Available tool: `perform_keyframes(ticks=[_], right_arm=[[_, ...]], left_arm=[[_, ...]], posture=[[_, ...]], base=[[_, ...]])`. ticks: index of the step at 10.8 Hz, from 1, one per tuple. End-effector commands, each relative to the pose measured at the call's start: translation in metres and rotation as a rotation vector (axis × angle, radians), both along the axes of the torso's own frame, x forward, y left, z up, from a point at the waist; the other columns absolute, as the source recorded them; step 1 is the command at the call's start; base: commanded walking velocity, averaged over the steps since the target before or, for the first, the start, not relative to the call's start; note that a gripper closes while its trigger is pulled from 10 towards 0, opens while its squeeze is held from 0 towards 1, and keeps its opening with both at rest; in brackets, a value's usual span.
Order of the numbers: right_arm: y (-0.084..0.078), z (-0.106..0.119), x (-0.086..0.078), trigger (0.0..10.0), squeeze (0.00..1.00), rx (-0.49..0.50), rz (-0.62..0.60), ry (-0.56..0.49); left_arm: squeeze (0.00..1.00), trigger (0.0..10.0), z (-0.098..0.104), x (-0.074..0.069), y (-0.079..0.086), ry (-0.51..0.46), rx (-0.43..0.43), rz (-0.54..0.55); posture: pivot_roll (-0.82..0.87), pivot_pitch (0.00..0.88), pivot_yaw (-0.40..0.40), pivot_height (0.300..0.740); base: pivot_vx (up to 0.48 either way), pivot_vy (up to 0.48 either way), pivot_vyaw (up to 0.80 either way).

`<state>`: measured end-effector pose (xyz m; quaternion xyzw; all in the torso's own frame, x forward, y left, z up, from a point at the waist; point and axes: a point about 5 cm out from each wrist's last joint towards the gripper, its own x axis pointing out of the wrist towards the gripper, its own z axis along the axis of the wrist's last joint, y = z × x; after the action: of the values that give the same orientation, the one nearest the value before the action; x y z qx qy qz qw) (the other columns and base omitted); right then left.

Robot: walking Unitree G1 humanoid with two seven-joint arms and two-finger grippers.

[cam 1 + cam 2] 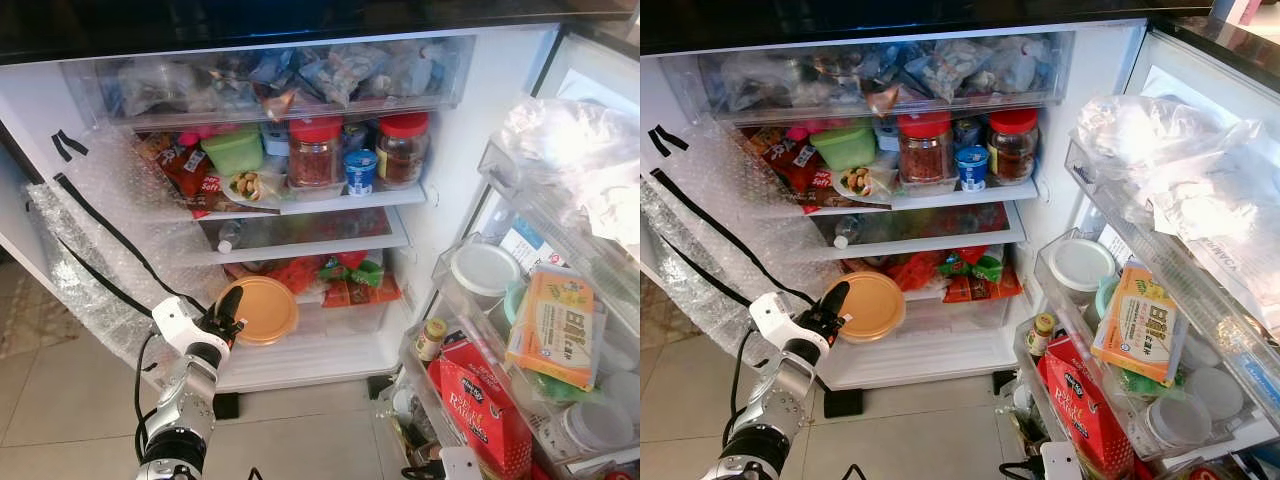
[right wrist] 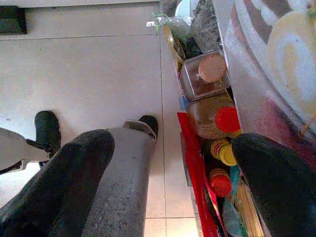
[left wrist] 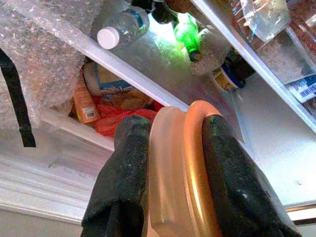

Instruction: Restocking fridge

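A round tub with an orange lid (image 1: 262,308) is held in the air in front of the open fridge's lower shelves (image 1: 330,350). My left gripper (image 1: 228,308) reaches up from the lower left and is shut on that tub; in the left wrist view one black finger (image 3: 129,163) presses its pale body and the other (image 3: 224,168) its orange lid (image 3: 195,163). My right gripper (image 2: 173,143) hangs low beside the fridge door, open with nothing between its fingers, above the tiled floor (image 2: 98,74).
Upper shelves hold red-lidded jars (image 1: 315,150), a green box (image 1: 233,150) and snack packs; a water bottle (image 1: 232,235) lies on the middle shelf. The open door's racks at right carry a red box (image 1: 485,400), an orange pack (image 1: 555,325) and tubs. Bubble wrap (image 1: 90,230) covers the left wall.
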<state>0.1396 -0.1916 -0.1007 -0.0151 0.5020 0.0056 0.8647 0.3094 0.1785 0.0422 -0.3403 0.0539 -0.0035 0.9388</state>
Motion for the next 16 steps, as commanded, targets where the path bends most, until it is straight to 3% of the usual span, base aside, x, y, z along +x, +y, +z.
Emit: perform_keyframes(ticks=[1,16], right_arm=[[-0.0041,-0.0015,-0.0057,10.0,0.00,-0.014,-0.002,0.017],[-0.0003,-0.0003,-0.0006,10.0,0.00,-0.001,-0.010,0.004]], left_arm=[[0.00,10.0,0.0020,0.0019,0.0027,-0.014,-0.002,0.007],[0.00,10.0,0.0017,0.0034,-0.0028,-0.015,-0.023,-0.030]], posture=[[-0.15,0.059,0.003,0.740],[-0.15,0.061,0.004,0.740]], base=[[0.244,0.000,0.00],[0.245,0.000,0.04]])
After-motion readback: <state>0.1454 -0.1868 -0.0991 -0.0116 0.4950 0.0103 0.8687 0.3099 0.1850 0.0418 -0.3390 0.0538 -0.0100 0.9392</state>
